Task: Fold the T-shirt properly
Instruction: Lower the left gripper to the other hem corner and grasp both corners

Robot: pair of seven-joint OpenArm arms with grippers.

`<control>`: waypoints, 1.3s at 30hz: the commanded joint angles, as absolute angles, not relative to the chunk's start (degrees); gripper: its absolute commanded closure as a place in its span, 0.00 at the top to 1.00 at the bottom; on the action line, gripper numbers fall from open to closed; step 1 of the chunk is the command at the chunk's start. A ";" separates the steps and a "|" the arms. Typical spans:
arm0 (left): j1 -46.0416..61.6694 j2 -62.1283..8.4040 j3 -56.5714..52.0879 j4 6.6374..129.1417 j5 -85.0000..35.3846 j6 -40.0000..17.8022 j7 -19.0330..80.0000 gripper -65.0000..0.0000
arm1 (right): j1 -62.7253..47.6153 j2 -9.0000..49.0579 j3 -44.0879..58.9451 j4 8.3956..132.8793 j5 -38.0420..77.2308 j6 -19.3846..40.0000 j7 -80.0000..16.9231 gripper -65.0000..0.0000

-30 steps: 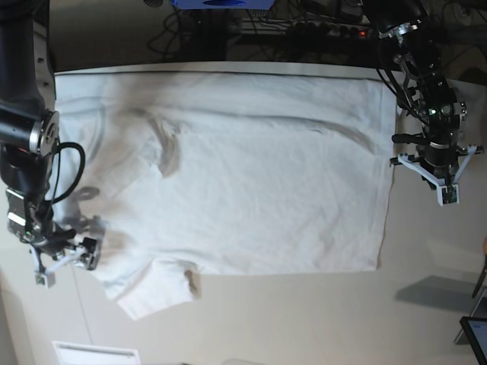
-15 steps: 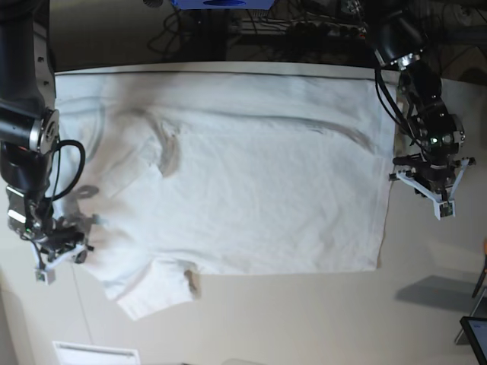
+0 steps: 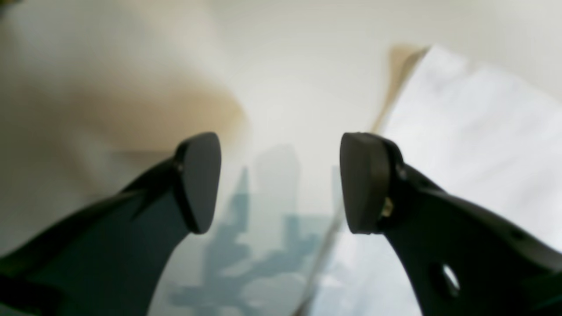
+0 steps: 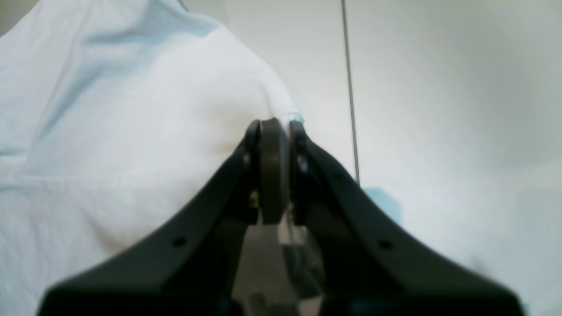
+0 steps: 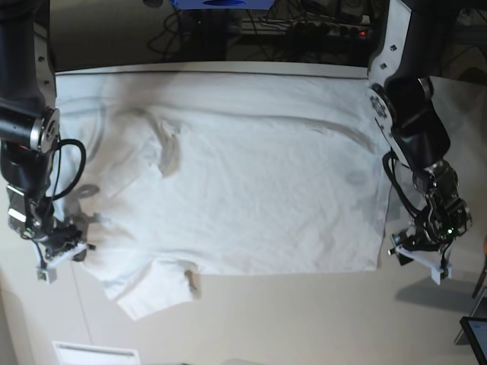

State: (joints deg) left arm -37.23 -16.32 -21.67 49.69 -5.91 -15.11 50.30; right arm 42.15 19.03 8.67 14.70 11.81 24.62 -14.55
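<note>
Where the base view's lower left shows it, our right gripper [image 4: 273, 131] is clenched on an edge of the T-shirt [image 5: 251, 175]. At lower right our left gripper [image 3: 281, 180] hangs released beside the hem corner, gripping nothing. The shirt lies spread flat across the table [image 5: 304, 319] beyond.

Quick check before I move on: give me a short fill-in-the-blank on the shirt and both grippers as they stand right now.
1. The right gripper has its jaws ____ on the edge of the T-shirt.
2. The left gripper has its jaws ____, with nothing between them.
3. In the base view the T-shirt lies ____ on the table, not yet folded.

Missing words: shut; open; flat
</note>
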 commanded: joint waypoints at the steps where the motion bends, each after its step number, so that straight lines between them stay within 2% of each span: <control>1: -40.48 -18.24 -21.23 46.37 -7.16 -15.08 47.16 0.65 | 43.12 19.65 8.84 15.08 11.03 24.57 -16.22 0.00; 8: -52.09 -20.97 -20.97 15.43 -3.65 -15.08 27.91 0.65 | 42.51 19.82 8.84 15.16 11.03 24.57 -16.13 0.00; 10: -53.67 -21.67 -20.97 10.33 -1.89 -15.08 23.16 0.65 | 42.51 19.91 8.75 15.25 11.03 24.66 -16.13 0.00; 19: -53.93 -21.67 -21.14 9.89 -3.56 -15.08 22.46 0.65 | 42.51 20.79 8.75 15.25 11.03 24.75 -16.13 0.00; 33: -53.58 -17.80 -20.97 9.71 -2.95 -15.16 22.55 0.65 | 40.57 20.79 8.75 18.59 11.03 24.75 -16.48 0.00; 39: -53.58 -17.27 -20.97 9.80 -2.86 -15.34 25.10 0.64 | 40.66 20.88 8.75 18.59 11.03 24.75 -17.45 0.00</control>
